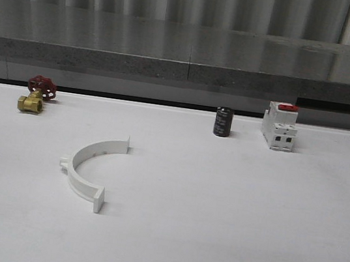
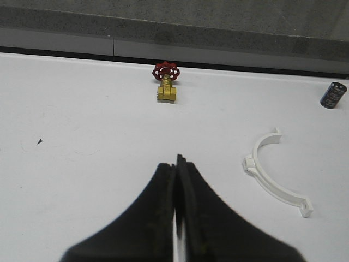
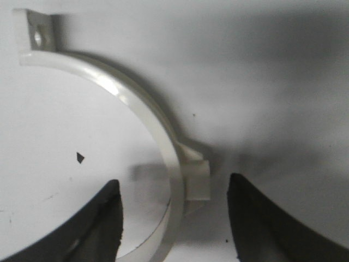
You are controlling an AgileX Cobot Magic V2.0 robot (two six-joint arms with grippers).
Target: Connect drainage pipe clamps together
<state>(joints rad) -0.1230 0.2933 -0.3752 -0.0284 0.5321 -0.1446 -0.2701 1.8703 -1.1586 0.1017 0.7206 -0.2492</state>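
White table (image 1: 226,231) | grey counter (image 1: 186,54) behind (glossy) | clamp half (image 1: 93,170) lying flat

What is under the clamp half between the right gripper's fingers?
Bare white table lies under the clamp half. The right gripper straddles its band and lug, jaws open. Its lower end runs out of the right wrist view, so that end is unseen.

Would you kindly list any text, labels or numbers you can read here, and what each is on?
None can be read.
Capacitor: pale marks on the dark sleeve, too blurred.
Breaker: no legible print.
Valve: nothing legible.
Clamp halves: plain white, no markings seen.
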